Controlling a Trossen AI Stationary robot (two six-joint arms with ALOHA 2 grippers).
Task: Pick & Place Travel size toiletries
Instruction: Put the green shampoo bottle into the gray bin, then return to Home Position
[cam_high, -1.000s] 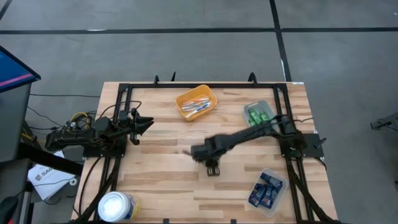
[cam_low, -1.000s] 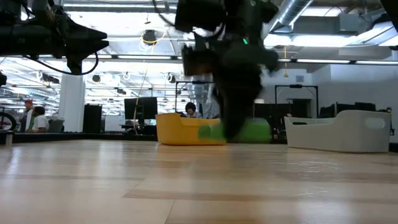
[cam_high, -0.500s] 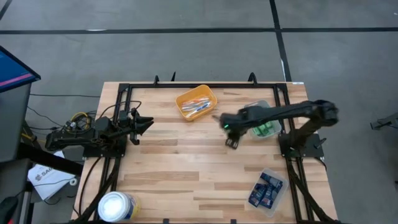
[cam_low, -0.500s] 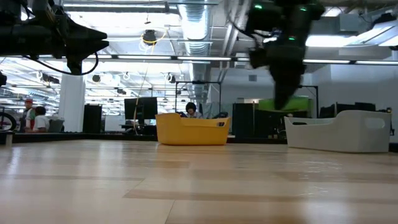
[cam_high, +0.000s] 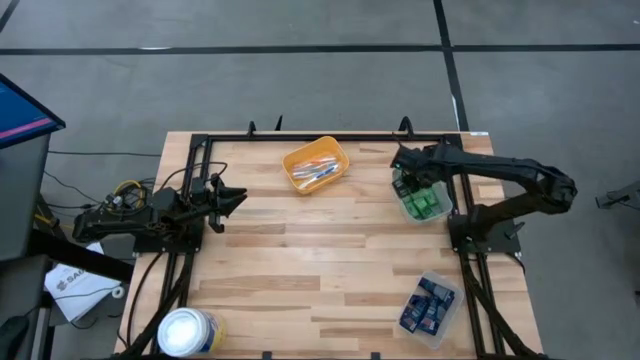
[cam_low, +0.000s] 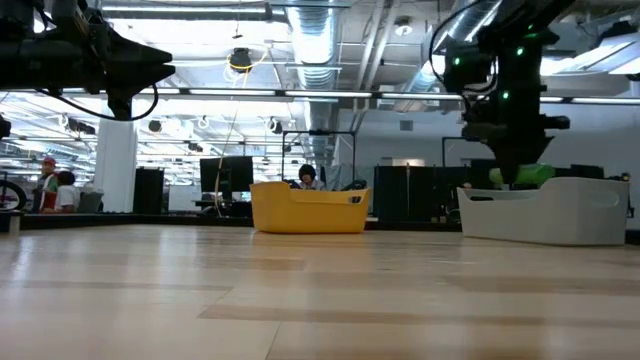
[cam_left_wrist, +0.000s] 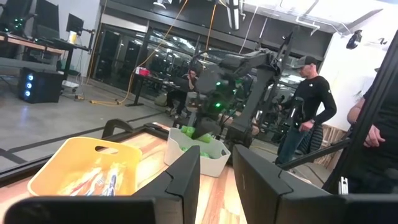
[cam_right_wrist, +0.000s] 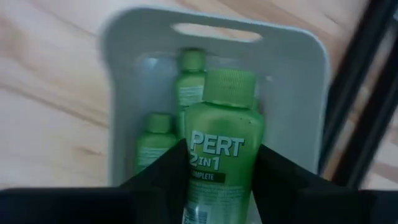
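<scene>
My right gripper (cam_high: 404, 166) hangs over the grey tray (cam_high: 441, 212) at the table's far right and is shut on a bright green bottle (cam_right_wrist: 219, 155) printed "PERT 2 in 1". More green bottles (cam_right_wrist: 153, 138) lie in that tray. In the low view the right gripper (cam_low: 514, 168) stands just above the tray's rim (cam_low: 560, 205). White, blue and pink sticks lie in the orange tray (cam_high: 316, 165), and navy packets fill the clear tray (cam_high: 428, 307). My left gripper (cam_high: 236, 197) waits, open, at the table's left edge. My right gripper pinches the green bottle by its labelled body (cam_right_wrist: 205, 177), one finger (cam_right_wrist: 163, 174) on each side. The bottle lies level, crosswise to the down-pointing fingers. It is lifted clear, above the grey tray's inside.
A large round white tub with a blue label (cam_high: 188, 332) stands at the near left corner. Black frame rails (cam_high: 200, 215) run along the table's left, far and right sides. Bare wood lies between the trays. People (cam_left_wrist: 311, 102) stand in the room behind.
My right gripper, shut on the green bottle, has swung fast from the table's middle toward the far right edge, rising on the way, and now hangs over the grey tray. The bottle has travelled with it, clear of the table.
</scene>
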